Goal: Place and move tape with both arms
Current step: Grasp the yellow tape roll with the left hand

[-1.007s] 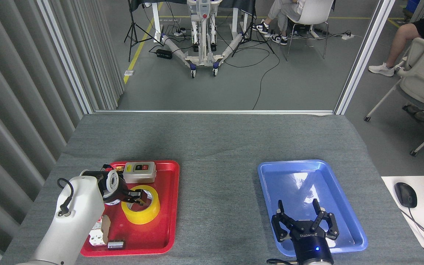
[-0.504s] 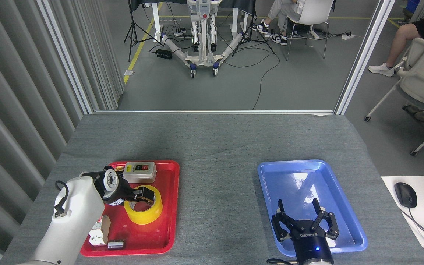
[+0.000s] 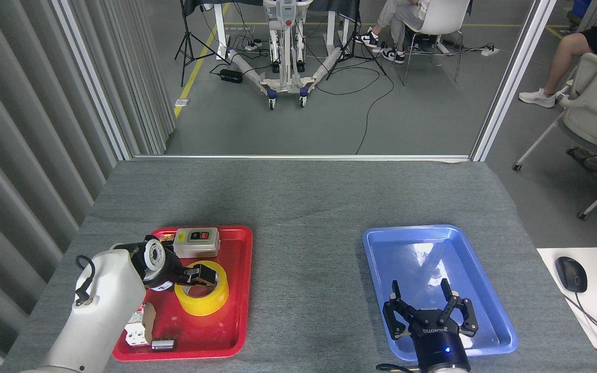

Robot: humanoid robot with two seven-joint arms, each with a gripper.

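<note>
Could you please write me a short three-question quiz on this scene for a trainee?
1. True or false: the tape lies in the blue tray.
2. Which gripper is at the tape? A) left B) right C) neither
3. Fill in: the right gripper hovers open over the ____ tray.

Key:
1. False. It lies in the red tray, near the grey switch box.
2. A. The left gripper reaches into the roll's hole at its far rim; whether it is clamped cannot be told.
3. Blue.
</note>
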